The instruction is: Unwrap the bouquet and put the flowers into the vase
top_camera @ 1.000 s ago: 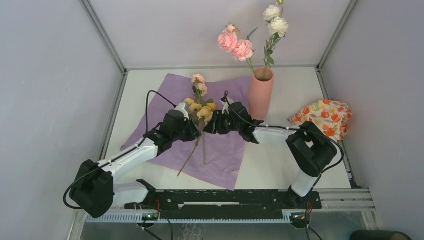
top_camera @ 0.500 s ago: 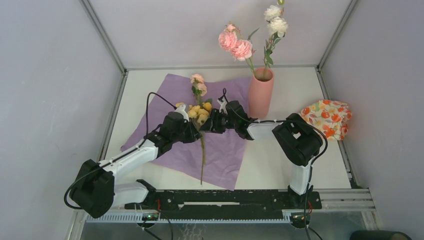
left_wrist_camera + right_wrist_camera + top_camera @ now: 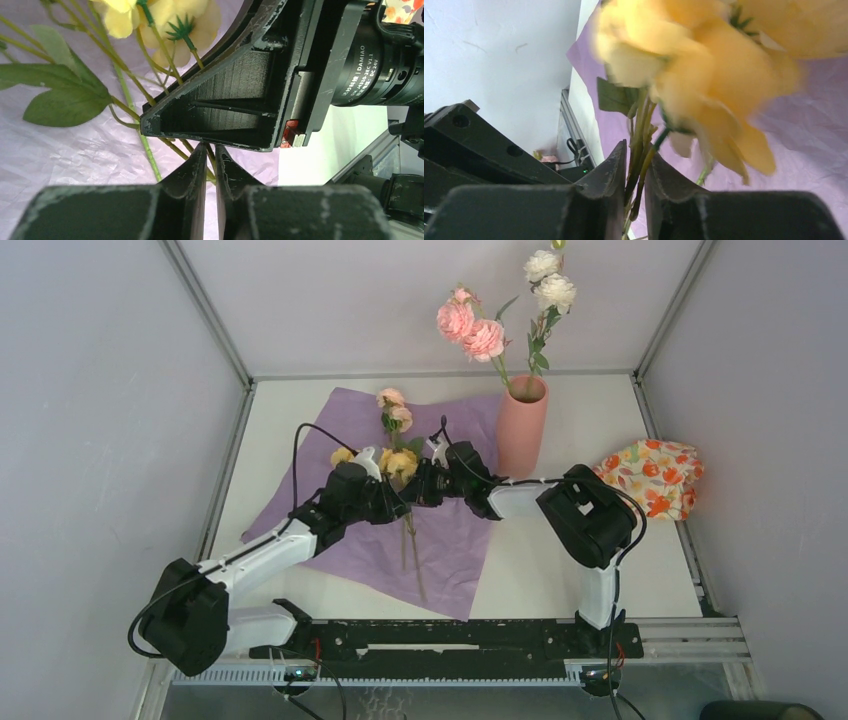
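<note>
A wide sheet of crinkled purple paper (image 3: 452,540) lies spread flat on the white surface (image 3: 590,415), and the two arms meet over its middle. Between them is a cluster of long-stemmed yellow artificial roses (image 3: 398,462), heads pointing toward the far side and thin green stems (image 3: 412,552) trailing back across the paper toward the arm bases. The right claw (image 3: 636,155) comes in from the vase side and pinches a small bunch of those stems just below the blooms; in its wrist view the two black fingers press against the stems from either side, with a blurred yellow head filling the space above. The left claw (image 3: 210,152) reaches in from the other side, just below the right one, its fingers drawn almost together with only a narrow slit between them, thin stems running into that slit. One peach rose stem (image 3: 396,410) lies on the far part of the paper, beyond the yellow heads. The tall matte salmon-pink cylinder vase (image 3: 522,435) stands upright at the paper's far right corner, already holding pink roses (image 3: 470,328) and white roses (image 3: 552,282) that rise well above its mouth. An orange-flowered cloth bundle (image 3: 650,475) sits at the right edge of the surface, well apart from the paper.
</note>
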Available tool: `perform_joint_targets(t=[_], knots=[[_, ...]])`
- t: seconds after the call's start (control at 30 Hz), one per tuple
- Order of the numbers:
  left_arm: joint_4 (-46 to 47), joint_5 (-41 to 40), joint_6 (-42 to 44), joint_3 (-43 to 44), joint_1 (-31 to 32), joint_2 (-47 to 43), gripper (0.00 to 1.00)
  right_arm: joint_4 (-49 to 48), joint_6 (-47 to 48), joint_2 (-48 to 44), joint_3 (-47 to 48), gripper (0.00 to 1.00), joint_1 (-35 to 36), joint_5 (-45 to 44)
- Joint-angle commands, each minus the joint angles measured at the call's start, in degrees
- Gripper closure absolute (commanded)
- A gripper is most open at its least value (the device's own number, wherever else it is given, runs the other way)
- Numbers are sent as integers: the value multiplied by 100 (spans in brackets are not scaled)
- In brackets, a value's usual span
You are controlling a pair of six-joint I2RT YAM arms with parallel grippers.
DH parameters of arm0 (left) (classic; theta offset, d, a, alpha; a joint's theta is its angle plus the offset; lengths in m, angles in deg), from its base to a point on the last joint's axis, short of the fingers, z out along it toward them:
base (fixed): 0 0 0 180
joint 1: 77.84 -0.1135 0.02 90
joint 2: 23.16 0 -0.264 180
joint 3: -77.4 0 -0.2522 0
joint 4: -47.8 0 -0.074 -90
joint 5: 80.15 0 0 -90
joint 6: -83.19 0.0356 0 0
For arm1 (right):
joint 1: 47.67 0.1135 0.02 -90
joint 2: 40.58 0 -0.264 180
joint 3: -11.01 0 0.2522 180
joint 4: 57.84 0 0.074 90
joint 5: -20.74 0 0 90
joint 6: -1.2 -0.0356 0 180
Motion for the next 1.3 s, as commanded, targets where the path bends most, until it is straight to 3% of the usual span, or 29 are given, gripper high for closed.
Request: perform_joint_targets(t=[0.0, 0.2, 0.37, 0.57, 0.7, 0.97, 1.27], knots=[[316, 174, -61, -73, 46, -118, 85, -503, -195, 119, 207, 82, 61, 237], [-164, 17, 54, 49, 46, -289, 80, -487, -174, 108, 200, 99, 43, 252], [-643, -66, 86, 196, 43, -572, 76, -296, -60, 4, 200, 100, 34, 170], [-803, 436, -115, 25, 44, -943, 60, -186, 41, -195, 202, 100, 25, 30], [-548, 916, -363, -307, 36, -1025, 56, -114, 128, -346, 202, 100, -8, -66], [864, 2051, -963, -1003, 71, -712, 49, -142, 71, -597, 259, 100, -221, -61], [1287, 2045, -1003, -989, 210, -525, 49, 72, 219, -754, 361, 100, -117, -89]])
